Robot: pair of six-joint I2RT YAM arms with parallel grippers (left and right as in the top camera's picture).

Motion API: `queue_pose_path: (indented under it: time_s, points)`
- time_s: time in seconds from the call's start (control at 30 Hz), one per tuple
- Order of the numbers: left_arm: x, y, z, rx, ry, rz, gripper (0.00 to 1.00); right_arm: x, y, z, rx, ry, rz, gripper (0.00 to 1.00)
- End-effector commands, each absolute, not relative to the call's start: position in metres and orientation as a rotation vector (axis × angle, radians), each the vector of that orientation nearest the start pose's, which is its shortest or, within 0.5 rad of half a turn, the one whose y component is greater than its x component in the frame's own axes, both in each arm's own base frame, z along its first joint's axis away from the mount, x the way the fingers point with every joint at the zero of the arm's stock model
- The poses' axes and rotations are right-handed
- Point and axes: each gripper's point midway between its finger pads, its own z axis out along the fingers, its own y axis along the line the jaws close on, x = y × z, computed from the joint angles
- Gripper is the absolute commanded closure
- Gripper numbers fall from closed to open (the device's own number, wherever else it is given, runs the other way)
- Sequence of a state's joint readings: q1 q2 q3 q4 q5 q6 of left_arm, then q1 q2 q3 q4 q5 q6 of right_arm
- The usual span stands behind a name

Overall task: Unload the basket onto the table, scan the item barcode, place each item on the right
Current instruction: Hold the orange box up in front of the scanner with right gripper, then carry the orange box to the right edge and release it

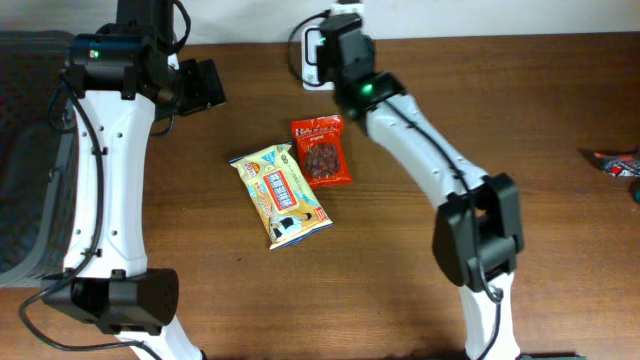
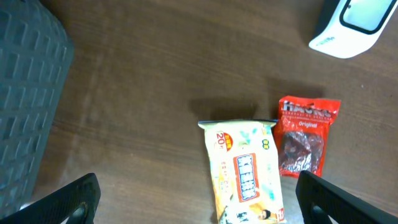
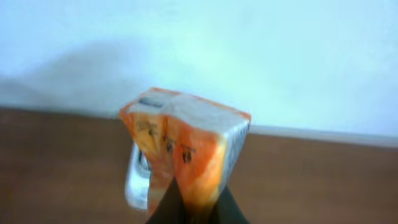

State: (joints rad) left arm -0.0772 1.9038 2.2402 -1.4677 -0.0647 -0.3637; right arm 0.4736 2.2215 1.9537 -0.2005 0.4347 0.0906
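Brown wooden tabletop (image 1: 500, 90) runs back to a white wall. At the far left stands a gray ribbed bin (image 1: 25, 150). The left pincer (image 1: 205, 85) hovers beside it, jaws spread wide and empty. Mid-table lie a yellow snack packet (image 1: 281, 195) and, just beside it, a red packet (image 1: 321, 150). Behind them sits the white scanner (image 2: 339, 34). Over it, the right pincer (image 3: 198, 206) is clamped on an orange-and-white packet (image 3: 186, 149), lifted clear of the wood.
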Motion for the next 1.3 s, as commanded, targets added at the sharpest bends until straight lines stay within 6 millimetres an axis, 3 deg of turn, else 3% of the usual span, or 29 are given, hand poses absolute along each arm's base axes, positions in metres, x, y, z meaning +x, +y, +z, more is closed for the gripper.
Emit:
queue_pose_path:
  time_s: [0.0,0.07,0.17,0.2,0.47,0.57,0.63,0.73,0.87,0.97,1.07,1.17,1.23,1.27]
  points:
    - [0.422,-0.019,0.277,-0.423,2.667,-0.034,0.01,0.624,0.198,0.186,-0.287,1.922,-0.456,0.96]
    - [0.422,-0.019,0.277,-0.424,2.667,-0.034,0.01,0.633,0.206,0.183,-0.395,1.867,-0.502,0.96]
    - [0.422,-0.019,0.277,-0.424,2.667,-0.034,0.01,0.638,0.237,0.172,-0.735,1.778,-0.468,0.96]
    - [0.422,-0.019,0.277,-0.423,2.666,-0.034,0.01,0.641,0.238,0.173,-0.764,1.752,-0.476,0.96]
    - [0.422,-0.019,0.277,-0.424,2.667,-0.034,0.01,0.638,0.252,0.149,-0.879,1.766,-0.348,0.96]
    - [0.422,-0.019,0.277,-0.424,2.667,-0.034,0.01,0.64,0.248,0.15,-0.81,1.789,-0.316,0.96]
    - [0.422,-0.019,0.277,-0.424,2.667,-0.034,0.01,0.647,0.229,0.156,-0.653,1.827,-0.314,0.96]
    - [0.422,-0.019,0.277,-0.424,2.667,-0.034,0.01,0.656,0.187,0.18,-0.379,1.842,-0.351,0.96]
    - [0.422,-0.019,0.277,-0.424,2.667,-0.034,0.01,0.654,0.098,0.238,0.073,1.835,-0.254,0.96]
    - [0.422,-0.019,0.277,-0.424,2.667,-0.034,0.01,0.633,0.005,0.266,0.359,1.873,-0.223,0.96]
    - [0.422,-0.019,0.277,-0.424,2.667,-0.034,0.01,0.594,-0.086,0.252,0.636,1.973,-0.293,0.96]
    - [0.422,-0.019,0.277,-0.424,2.667,-0.034,0.01,0.536,-0.176,0.21,0.968,2.081,-0.39,0.96]
    - [0.422,-0.019,0.277,-0.424,2.667,-0.034,0.01,0.496,-0.229,0.194,1.121,2.121,-0.472,0.96]
    - [0.422,-0.019,0.277,-0.424,2.667,-0.034,0.01,0.483,-0.245,0.19,1.166,2.132,-0.498,0.96]
